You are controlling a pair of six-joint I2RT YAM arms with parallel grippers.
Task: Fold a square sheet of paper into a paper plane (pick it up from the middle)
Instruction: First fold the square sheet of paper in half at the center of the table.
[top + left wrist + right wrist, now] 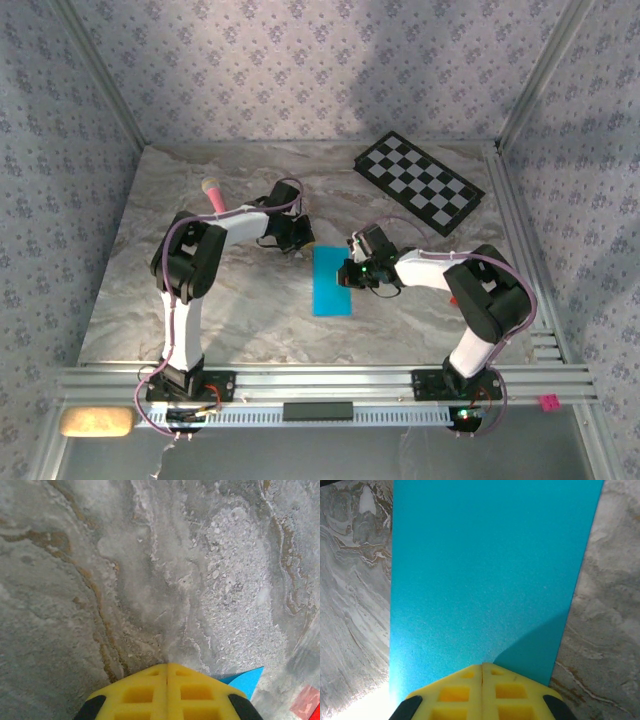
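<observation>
The blue sheet of paper [331,282] lies flat in the middle of the table [130,290], a narrow strip whose long axis runs away from the arm bases. The right gripper [352,272], clenched on nothing, hangs over its right edge. The left gripper [297,238], also clenched empty, sits just off its far-left corner.

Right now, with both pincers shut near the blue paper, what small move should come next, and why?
Probably shift the left pincer a little toward the square sheet of paper. Its shut tips sit over bare table, a corner of the paper just to their side, while the right pincer, also shut, is above the sheet and could steady it.
</observation>
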